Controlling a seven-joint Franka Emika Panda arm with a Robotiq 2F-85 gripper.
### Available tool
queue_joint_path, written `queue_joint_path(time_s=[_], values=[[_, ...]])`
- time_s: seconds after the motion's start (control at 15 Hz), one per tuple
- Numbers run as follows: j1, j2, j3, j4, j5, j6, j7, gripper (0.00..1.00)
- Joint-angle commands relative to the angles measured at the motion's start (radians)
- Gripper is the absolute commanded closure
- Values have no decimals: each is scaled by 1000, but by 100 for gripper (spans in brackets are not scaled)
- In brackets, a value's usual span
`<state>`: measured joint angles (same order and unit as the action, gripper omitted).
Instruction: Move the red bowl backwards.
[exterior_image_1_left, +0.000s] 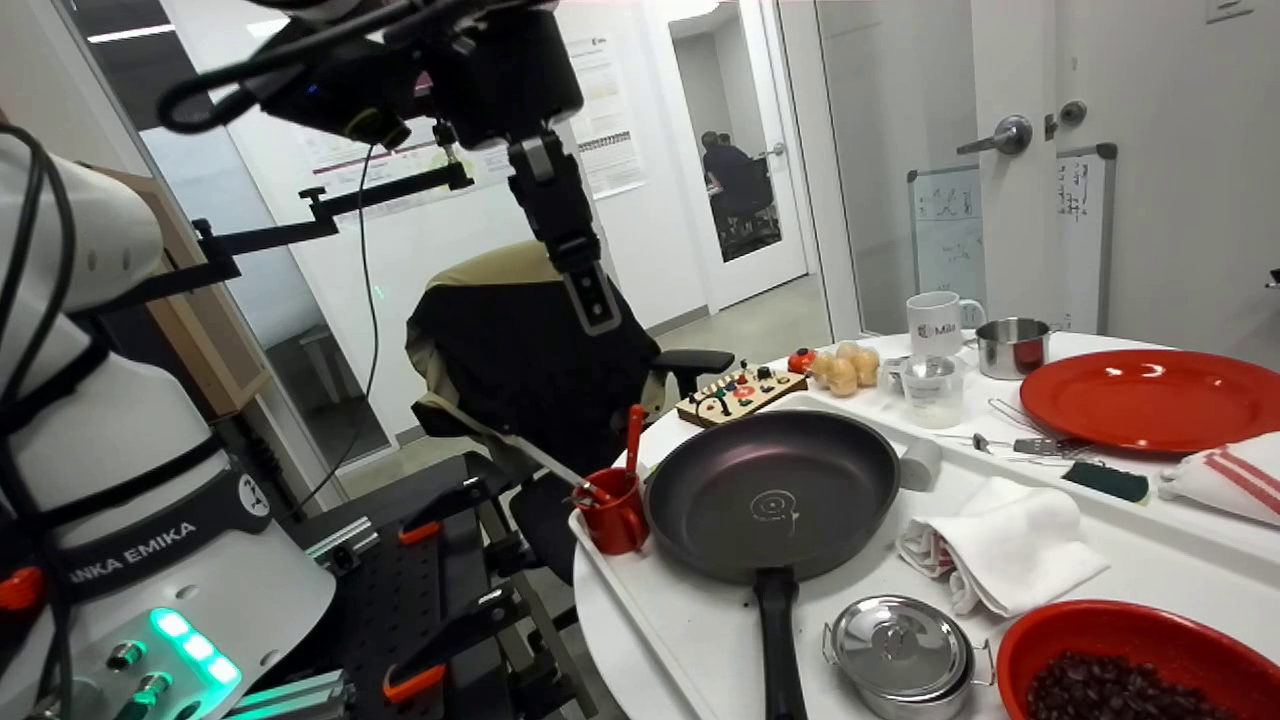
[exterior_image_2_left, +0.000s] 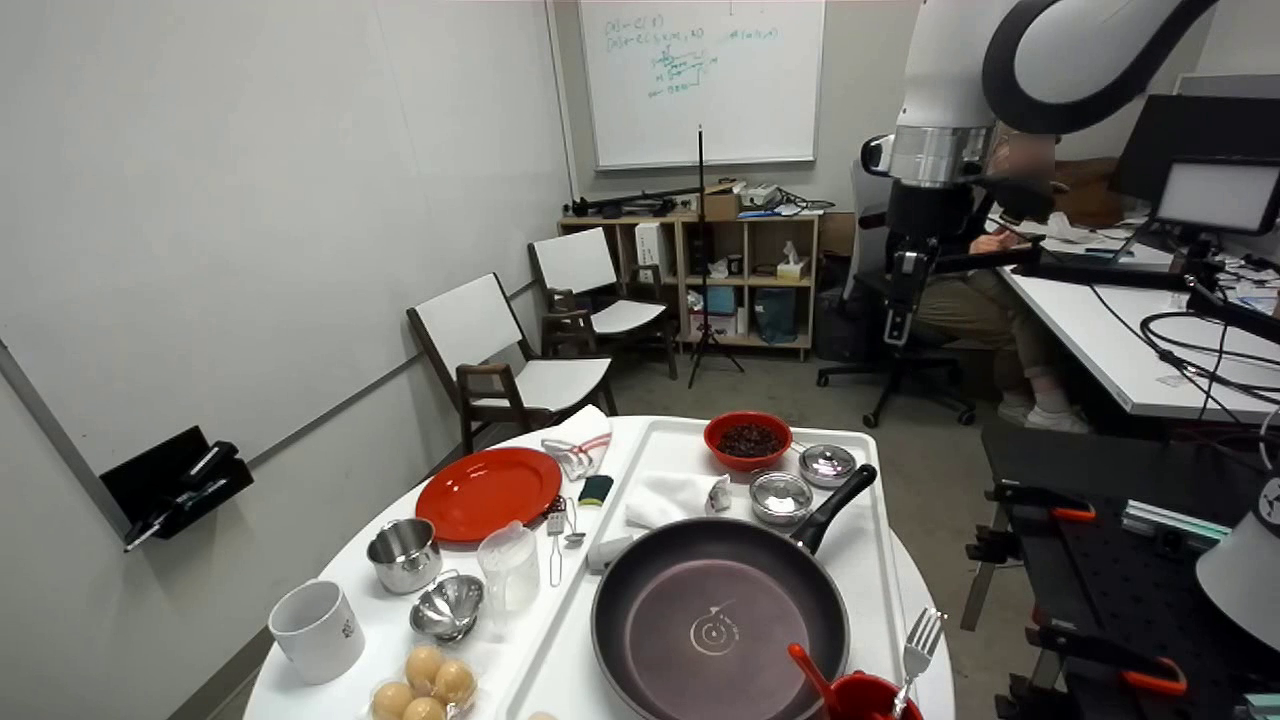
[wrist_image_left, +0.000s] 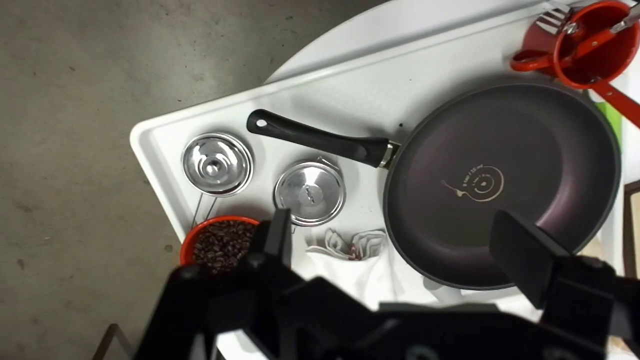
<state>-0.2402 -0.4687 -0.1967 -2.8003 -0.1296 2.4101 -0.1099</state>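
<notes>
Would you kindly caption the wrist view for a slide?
Looking down past open jaws: red bowl of beans, black frying pan.

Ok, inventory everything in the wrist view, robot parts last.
Floor: one, grey, left
Table: one, white, upper middle
Tray: one, white, on table
Red bowl: one, red, tray's left end
Coffee beans: many, dark brown, in red bowl
Lidded pots: two, silver, on tray
Frying pan: one, black, on tray
Towel: one, white-and-red, on tray
White cylinder: one, white, beside frying pan
Red mug: one, red, upper right
Cutlery: count unclear, red-and-silver, in red mug
Unidentified bits: several, brown or green, picture's edges
Jaws: one pair, black, open, lower foreground
</notes>
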Motion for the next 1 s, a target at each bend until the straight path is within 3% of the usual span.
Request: queue_joint_path(time_s=[0.0, 0.53, 0.93], values=[[-30, 110, -67, 1, -19, 99, -94, 0], [-36, 327, -184, 101, 3, 165, -374, 0], [-54, 488, -203, 238, 27, 162, -558, 0]])
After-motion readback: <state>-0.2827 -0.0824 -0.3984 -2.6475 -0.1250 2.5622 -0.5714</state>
